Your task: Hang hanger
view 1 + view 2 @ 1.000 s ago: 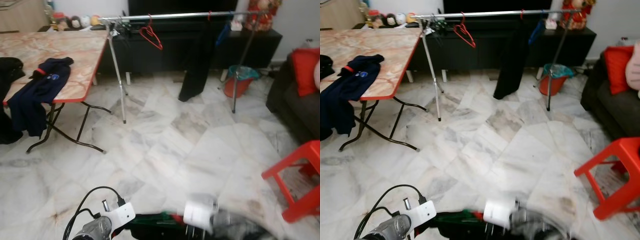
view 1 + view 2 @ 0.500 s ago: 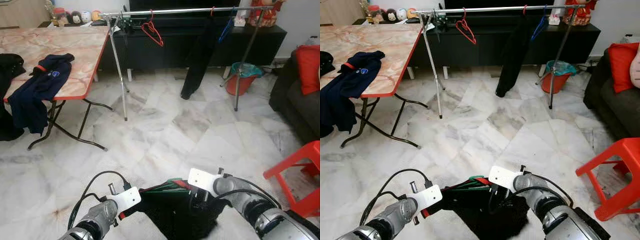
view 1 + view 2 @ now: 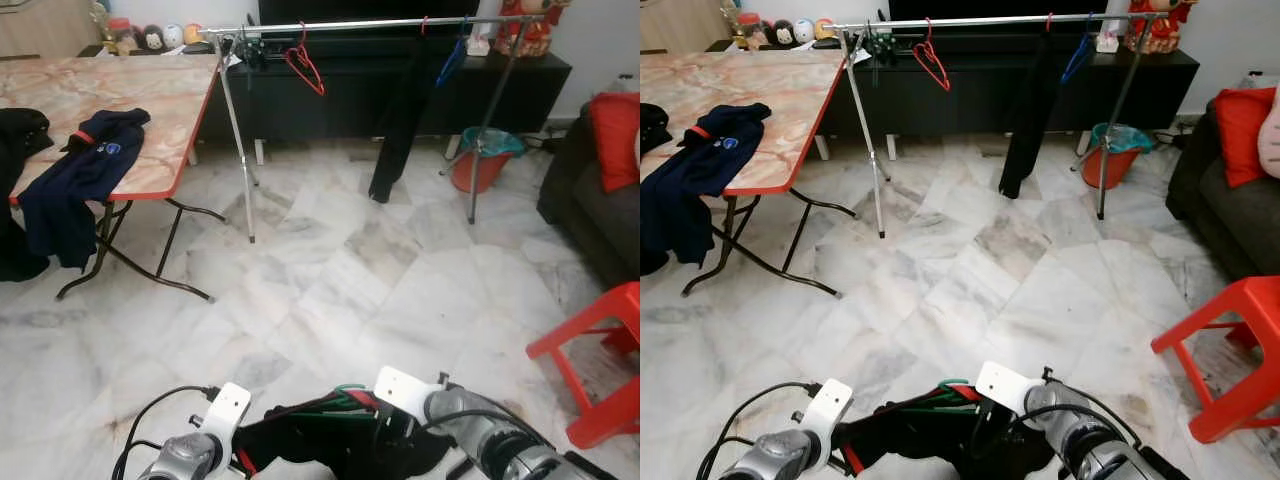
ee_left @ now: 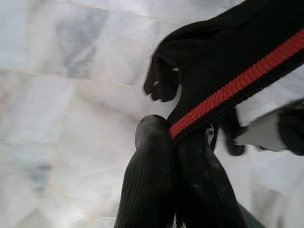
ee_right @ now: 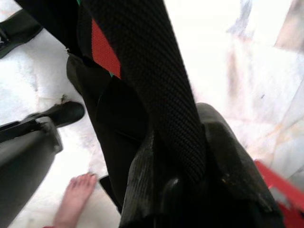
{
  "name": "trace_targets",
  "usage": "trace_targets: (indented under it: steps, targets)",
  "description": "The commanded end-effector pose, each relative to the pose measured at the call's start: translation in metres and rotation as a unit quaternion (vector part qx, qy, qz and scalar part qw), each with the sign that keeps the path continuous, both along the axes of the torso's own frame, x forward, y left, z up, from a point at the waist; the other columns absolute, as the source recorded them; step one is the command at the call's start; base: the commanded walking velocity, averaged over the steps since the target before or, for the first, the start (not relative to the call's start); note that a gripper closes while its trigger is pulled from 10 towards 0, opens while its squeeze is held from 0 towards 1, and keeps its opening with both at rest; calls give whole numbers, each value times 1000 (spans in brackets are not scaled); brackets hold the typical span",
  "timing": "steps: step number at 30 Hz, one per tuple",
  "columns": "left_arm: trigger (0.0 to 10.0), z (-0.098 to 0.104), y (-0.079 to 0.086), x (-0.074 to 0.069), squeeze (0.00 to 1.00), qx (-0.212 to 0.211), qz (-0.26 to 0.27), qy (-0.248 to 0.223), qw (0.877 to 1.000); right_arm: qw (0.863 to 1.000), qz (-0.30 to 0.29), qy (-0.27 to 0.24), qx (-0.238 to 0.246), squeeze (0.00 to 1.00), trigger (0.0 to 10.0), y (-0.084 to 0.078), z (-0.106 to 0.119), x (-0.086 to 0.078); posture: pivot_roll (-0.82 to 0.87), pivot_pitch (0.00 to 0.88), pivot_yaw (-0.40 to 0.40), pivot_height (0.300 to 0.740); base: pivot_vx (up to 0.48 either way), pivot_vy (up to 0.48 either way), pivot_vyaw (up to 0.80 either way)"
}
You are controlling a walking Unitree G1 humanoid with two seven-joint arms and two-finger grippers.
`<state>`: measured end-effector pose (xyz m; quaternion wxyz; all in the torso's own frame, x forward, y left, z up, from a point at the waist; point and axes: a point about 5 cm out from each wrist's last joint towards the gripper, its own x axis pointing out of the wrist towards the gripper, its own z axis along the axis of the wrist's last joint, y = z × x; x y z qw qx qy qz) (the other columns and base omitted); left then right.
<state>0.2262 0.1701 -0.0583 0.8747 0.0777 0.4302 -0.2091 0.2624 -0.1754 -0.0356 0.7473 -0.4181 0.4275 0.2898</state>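
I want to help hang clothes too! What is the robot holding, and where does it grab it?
A black garment on a green hanger. The left pincer pinches its red-striped edge; the right pincer pinches a fold of the black cloth.

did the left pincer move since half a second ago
Yes. In the left eye view the left pincer, shut on the black garment, sits lower and nearer the robot, further from the folding table's legs, while the table barely shifted.

Four views: a stereo head pair and two wrist cameras.
The room is seen from the head, forward and down, with the clothes rail (image 3: 350, 24) far and the marble floor (image 3: 330, 290) shared by both eyes. Each wrist camera is aimed closely along its fingers at black garment (image 4: 228, 61) above that floor.
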Motion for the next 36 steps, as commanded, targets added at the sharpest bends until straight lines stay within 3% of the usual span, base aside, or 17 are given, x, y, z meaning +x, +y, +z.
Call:
trace_targets:
  steps: [1,9,10,11,12,19,27,28,36]
  targets:
    - [10000,-11,32,-25,0,16,53,51,997,993,-103,-2,-55,0,10000,-46,1,-7,88,0,-14,740,0,0,0]
    - [10000,-10,28,-25,0,-30,60,47,997,990,-132,23,-31,0,10000,-32,-17,-28,101,0,-16,740,0,0,0]
    - [10000,3,20,-1,0,-55,53,27,997,990,-139,22,-26,0,10000,-32,-19,-30,103,0,-17,740,0,0,0]
    - [10000,28,7,34,0,-93,40,0,995,987,-157,17,-15,0,10000,-30,-20,-31,104,0,-18,740,0,0,0]
    - [10000,35,2,43,0,-108,36,-7,993,985,-173,18,-2,0,10000,-29,-22,-33,107,0,-17,740,0,0,0]
    - [10000,40,-6,48,0,-150,35,-10,988,976,-210,28,50,0,10000,-19,-25,-37,116,0,-20,740,0,0,0]
    - [10000,38,-11,44,0,-166,15,6,986,949,-288,-64,107,0,10000,-22,-9,-12,121,0,-23,740,0,0,0]
    - [10000,38,-12,44,1000,-169,12,6,986,944,-300,-63,121,0,10000,-21,-8,-11,122,0,-23,740,0,0,0]
    - [10000,40,-18,41,1000,-198,-25,3,980,942,-304,-64,128,0,10000,-18,-9,-11,128,0,-21,740,0,0,0]
